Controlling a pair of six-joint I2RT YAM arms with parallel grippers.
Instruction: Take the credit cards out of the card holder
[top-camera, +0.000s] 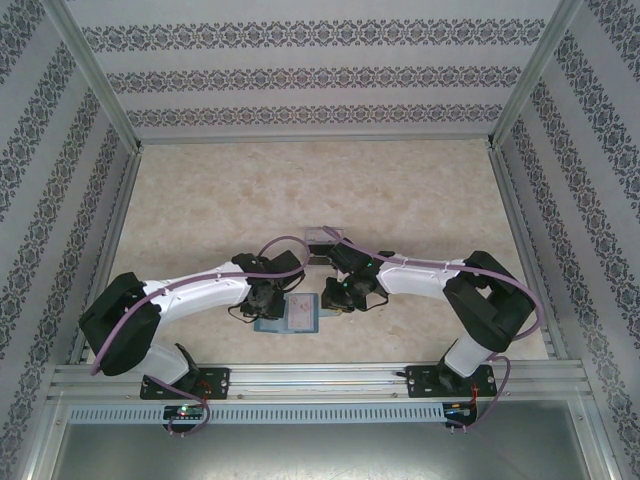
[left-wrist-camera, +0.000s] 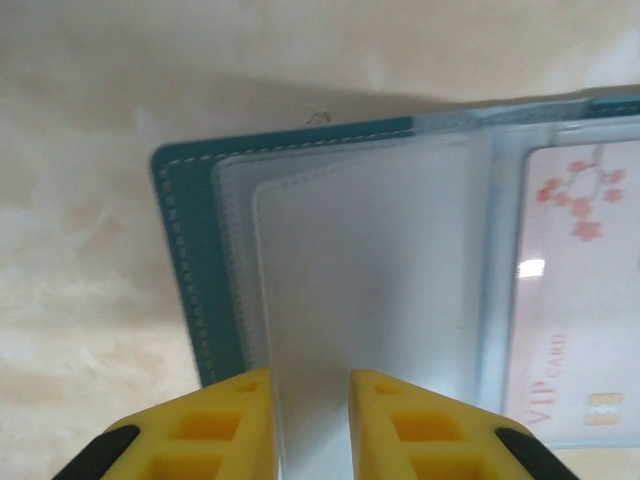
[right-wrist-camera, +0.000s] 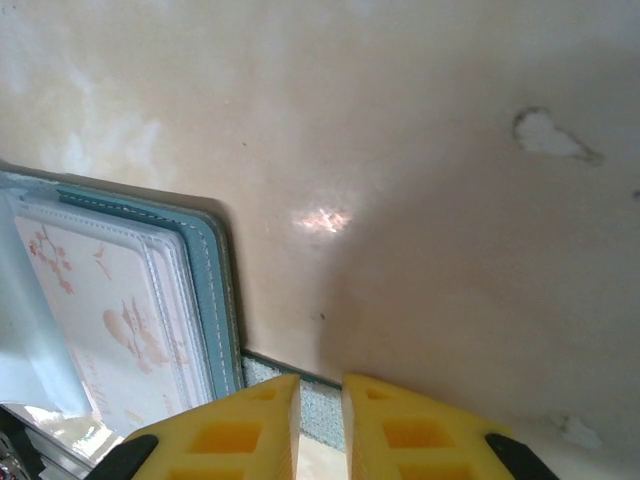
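Teal-blue, the card holder (left-wrist-camera: 190, 250) lies open on the near middle of the table (right-wrist-camera: 450, 250), between the two grippers. A pale pink card (left-wrist-camera: 585, 300) sits inside one clear pocket (left-wrist-camera: 500, 300), but taking the cards out looks well under way. The left gripper (left-wrist-camera: 310, 420) stands slightly open astride an empty-looking clear sleeve (left-wrist-camera: 370, 300). The right gripper (right-wrist-camera: 320, 420) has its jaws nearly together at the holder's strap, and whether they pinch anything cannot be told.

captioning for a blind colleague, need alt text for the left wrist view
An open teal card holder lies on a beige marbled table, its clear sleeves fanned out, with a pale pink VIP card printed with blossoms tucked in a sleeve at the right. At the bottom edge, the left gripper shows yellow jaws slightly apart, a clear sleeve visible between them.
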